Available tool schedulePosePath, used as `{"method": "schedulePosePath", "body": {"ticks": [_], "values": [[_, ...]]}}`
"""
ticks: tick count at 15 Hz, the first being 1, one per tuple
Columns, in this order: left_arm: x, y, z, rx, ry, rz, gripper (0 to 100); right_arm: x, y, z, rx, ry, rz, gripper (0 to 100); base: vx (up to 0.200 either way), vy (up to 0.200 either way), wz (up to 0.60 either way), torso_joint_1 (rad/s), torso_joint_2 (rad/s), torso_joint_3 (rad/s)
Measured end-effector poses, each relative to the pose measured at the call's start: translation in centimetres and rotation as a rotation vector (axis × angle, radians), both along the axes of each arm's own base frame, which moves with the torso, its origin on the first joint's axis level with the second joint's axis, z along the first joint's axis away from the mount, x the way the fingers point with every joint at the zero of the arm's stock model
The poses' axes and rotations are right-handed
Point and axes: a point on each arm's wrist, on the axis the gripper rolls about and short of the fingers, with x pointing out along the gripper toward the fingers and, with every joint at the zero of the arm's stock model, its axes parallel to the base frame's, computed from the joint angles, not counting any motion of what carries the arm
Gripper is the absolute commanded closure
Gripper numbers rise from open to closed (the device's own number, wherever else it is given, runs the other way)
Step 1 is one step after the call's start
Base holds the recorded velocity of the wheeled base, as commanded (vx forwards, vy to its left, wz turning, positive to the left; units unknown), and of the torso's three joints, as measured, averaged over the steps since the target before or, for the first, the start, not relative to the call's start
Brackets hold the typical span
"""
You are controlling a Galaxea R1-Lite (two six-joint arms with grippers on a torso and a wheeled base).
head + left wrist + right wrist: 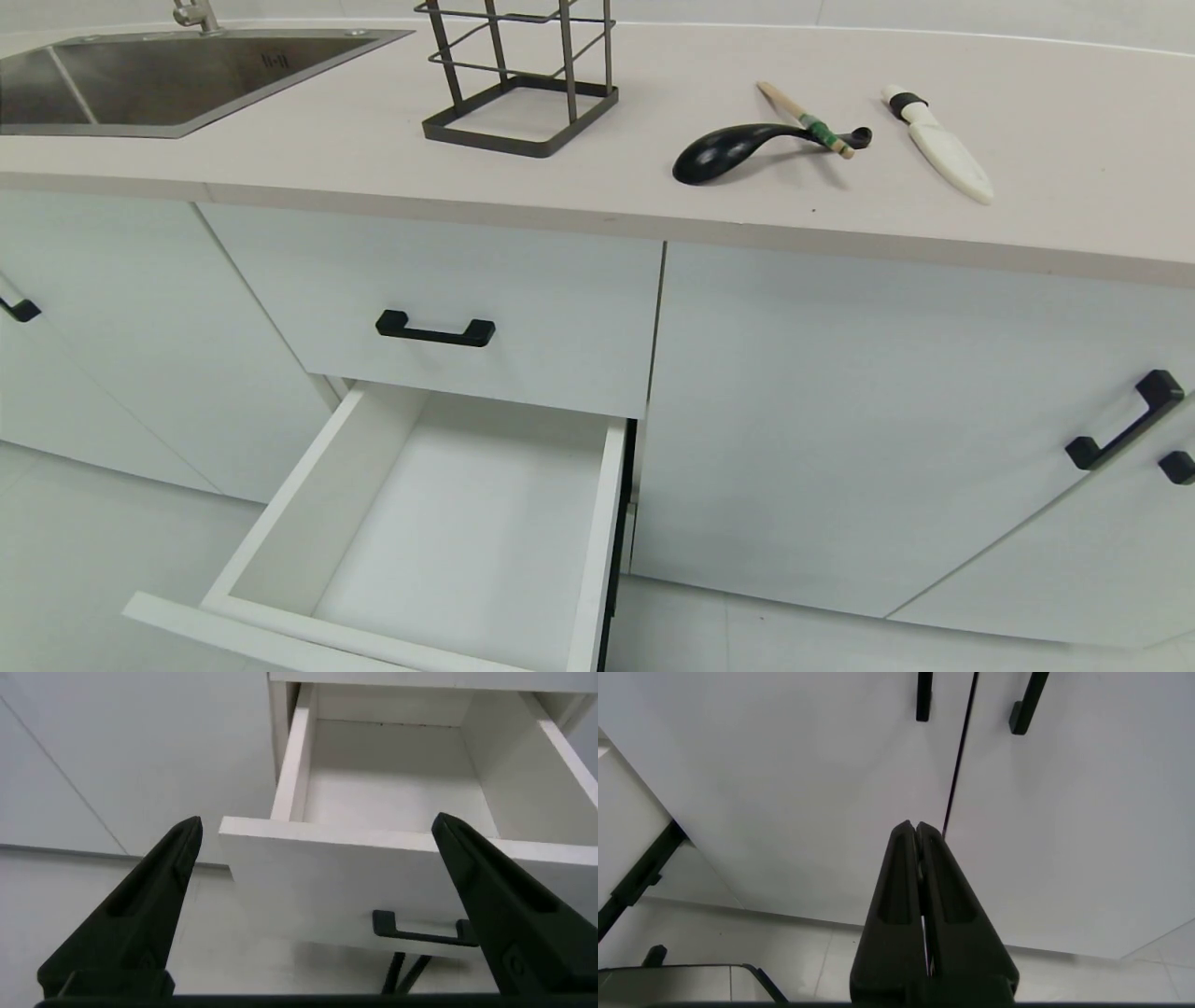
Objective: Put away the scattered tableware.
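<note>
"Pale counter (pixel 280 159), white cabinet fronts below. How were the arms?"

"Low, both of them. The left gripper (pixel 318 826) was spread wide, holding nothing, facing the front of the pulled-out drawer (pixel 327 873). The right gripper (pixel 918 831) was pressed closed on nothing, facing the cabinet doors."

"And the tableware?"

"All toward the counter's right end, back from the front edge: a black spoon (pixel 724 149), banded wooden chopsticks (pixel 803 117) crossing its handle, a white knife (pixel 938 149) near them. A wire rack (pixel 518 84) stood mid-counter, a sink (pixel 187 75) at the left corner."

"How far along?"

"Barely begun, I'd judge. The drawer stood open, yet all three pieces lay out."
</note>
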Motion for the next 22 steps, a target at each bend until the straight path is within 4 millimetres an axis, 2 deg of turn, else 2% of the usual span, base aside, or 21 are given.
{"method": "schedulePosePath", "body": {"ticks": [3, 10, 13, 15, 18, 22], "values": [[0.01, 0.0, -0.04, -0.004, 0.002, 0.001, 0, 0.0, 0.0, -0.01, 0.0, 0.001, -0.001, 100, 0.0, 0.0, 0.6, 0.004, 0.0, 0.004], [0.01, 0.01, -0.06, -0.014, 0.005, 0.003, 0, 0.0, 0.0, 0.0, 0.0, 0.0, 0.0, 100, 0.0, 0.0, 0.0, 0.0, 0.0, 0.0], [0.01, 0.01, -0.05, -0.02, 0.005, 0.005, 0, 0.0, 0.0, 0.0, 0.0, 0.0, 0.0, 100, 0.2, 0.0, 0.0, 0.001, 0.0, 0.002], [0.01, 0.01, -0.07, -0.02, 0.007, 0.004, 0, 0.0, 0.0, 0.0, 0.0, 0.0, 0.0, 100, 0.0, 0.0, 0.0, 0.0, 0.0, 0.0], [0.01, 0.01, -0.08, -0.018, 0.007, 0.002, 0, 0.0, 0.0, 0.0, -0.001, 0.0, 0.0, 100, 0.0, 0.0, 0.6, 0.003, 0.0, 0.005], [0.01, 0.01, -0.08, -0.018, 0.007, 0.003, 0, 0.0, 0.0, 0.0, -0.001, 0.0, 0.0, 100, 0.0, 0.0, 0.0, 0.0, 0.0, 0.0]]}}
